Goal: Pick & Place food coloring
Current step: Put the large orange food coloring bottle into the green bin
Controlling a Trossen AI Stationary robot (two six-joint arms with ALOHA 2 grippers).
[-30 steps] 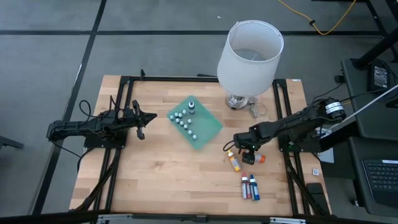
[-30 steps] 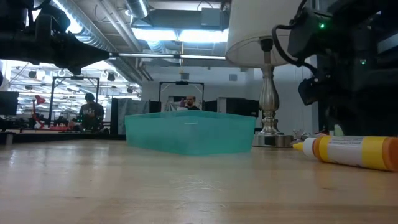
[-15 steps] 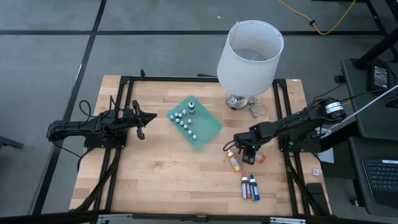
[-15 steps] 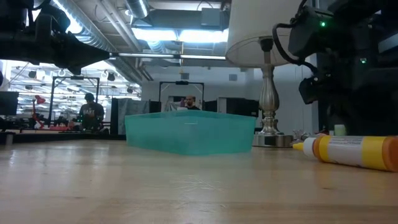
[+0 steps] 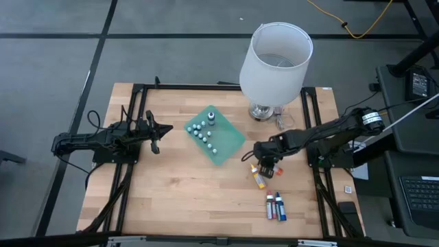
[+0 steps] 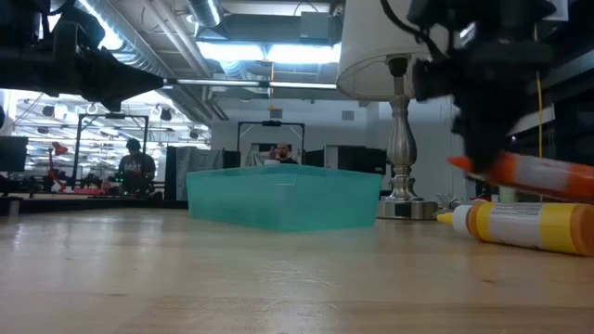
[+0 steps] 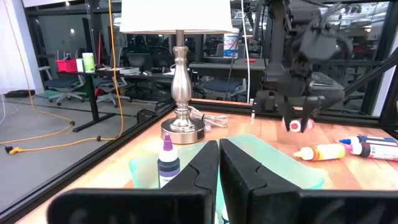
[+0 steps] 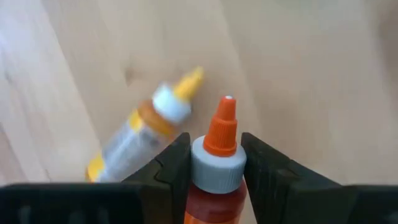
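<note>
Item one, my right hand (image 8: 211, 163): closed on an orange-red food-coloring bottle (image 8: 214, 158) with a grey-white collar and orange tip, fingers (image 8: 169, 163) pressed to either side of the cap. From above, this hand (image 5: 266, 163) sits right of centre on the counter (image 5: 178, 185); the level view shows the bottle (image 6: 548, 173) lifted clear of the wood, lying roughly level in the grip.

Item two, yellow bottle (image 5: 258, 178): lying on its side on the counter just beside and below the right hand, apart from it (white collar, yellow tip, seen past the held bottle in the right wrist view (image 8: 134, 140)).

Item three, red bottle (image 5: 270, 206) and blue bottle (image 5: 280, 206): side by side, lying flat, nearer the front edge on the right.

Item four, green tray (image 5: 230, 140): centre of the counter, turned at an angle, holding a scatter of tiny white-capped bottles (image 5: 203, 136) and one darker purple-capped bottle (image 7: 166, 163) standing upright at its far corner.

Item five, my left hand (image 5: 159, 132): resting over the left side of the counter, left of the tray, fingers (image 7: 202, 171) pressed together with nothing between them.

Item six, lamp (image 5: 276, 62): white shade, silver base, standing at the far edge of the counter behind the tray.

Beyond the counter, a person (image 6: 135, 167) is seated in the room at left.
</note>
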